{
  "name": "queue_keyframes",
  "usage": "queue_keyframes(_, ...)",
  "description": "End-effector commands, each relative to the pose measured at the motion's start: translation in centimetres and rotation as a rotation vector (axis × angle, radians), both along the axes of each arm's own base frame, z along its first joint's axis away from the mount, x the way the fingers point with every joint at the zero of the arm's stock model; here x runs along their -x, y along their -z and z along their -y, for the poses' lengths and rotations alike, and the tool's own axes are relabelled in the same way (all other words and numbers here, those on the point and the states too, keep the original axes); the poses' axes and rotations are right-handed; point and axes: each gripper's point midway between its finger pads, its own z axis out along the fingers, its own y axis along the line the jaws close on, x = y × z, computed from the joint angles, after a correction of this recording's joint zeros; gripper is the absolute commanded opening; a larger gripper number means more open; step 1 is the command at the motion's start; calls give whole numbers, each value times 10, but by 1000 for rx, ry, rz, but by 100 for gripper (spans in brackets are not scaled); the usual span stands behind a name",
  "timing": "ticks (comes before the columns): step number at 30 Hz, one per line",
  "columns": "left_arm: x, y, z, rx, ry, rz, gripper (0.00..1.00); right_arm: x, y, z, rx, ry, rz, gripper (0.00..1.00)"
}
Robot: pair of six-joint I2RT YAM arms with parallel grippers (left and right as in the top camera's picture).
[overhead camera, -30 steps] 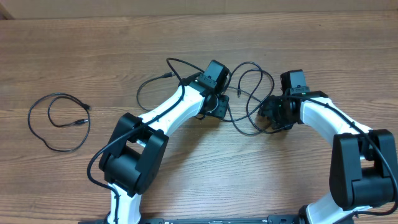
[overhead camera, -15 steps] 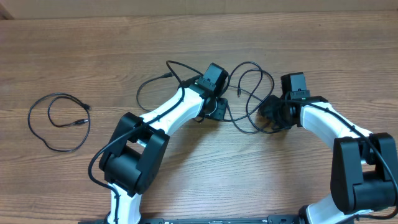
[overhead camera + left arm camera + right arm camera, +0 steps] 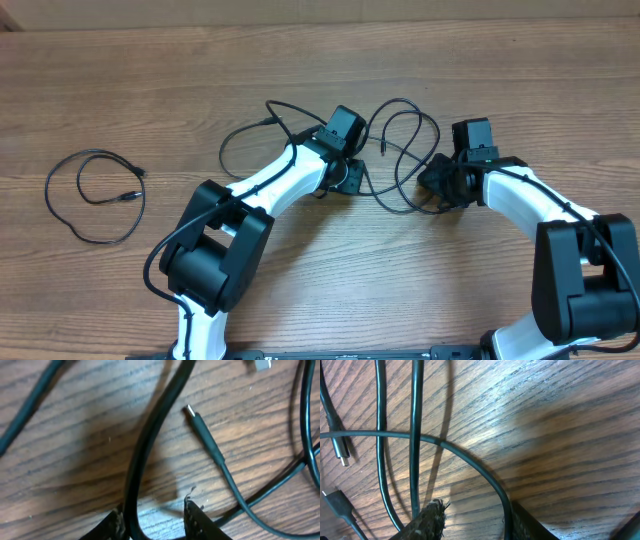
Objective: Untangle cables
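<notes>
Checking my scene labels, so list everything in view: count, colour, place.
tangled cables: several, exact count unclear, black, table centre between the arms
loose cable: one, black, looped on the table's left side, apart from the tangle
table: one, brown wood, under everything
arms: two, white and black, left and right, both reaching into the tangle
fingers: two pairs, dark, left and right, each pair straddling a cable with a gap showing
</notes>
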Motion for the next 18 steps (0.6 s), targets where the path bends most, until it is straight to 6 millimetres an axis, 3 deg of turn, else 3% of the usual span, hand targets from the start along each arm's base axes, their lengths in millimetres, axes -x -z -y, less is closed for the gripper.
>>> queue_keyframes(1,-7,6,-8,-41,-19,31,34,33,37,4,28,1,-132,41)
queue_keyframes(3,-9,5,-7,-41,-22,44,31,33,37,3,20,-2,-133,41)
queue_keyframes(7,-9,5,-7,-40,-22,44,15,33,37,1,10,-5,-131,42)
queue_keyframes(18,-8,6,-8,-44,-22,38,7,31,36,1,9,-5,-124,42)
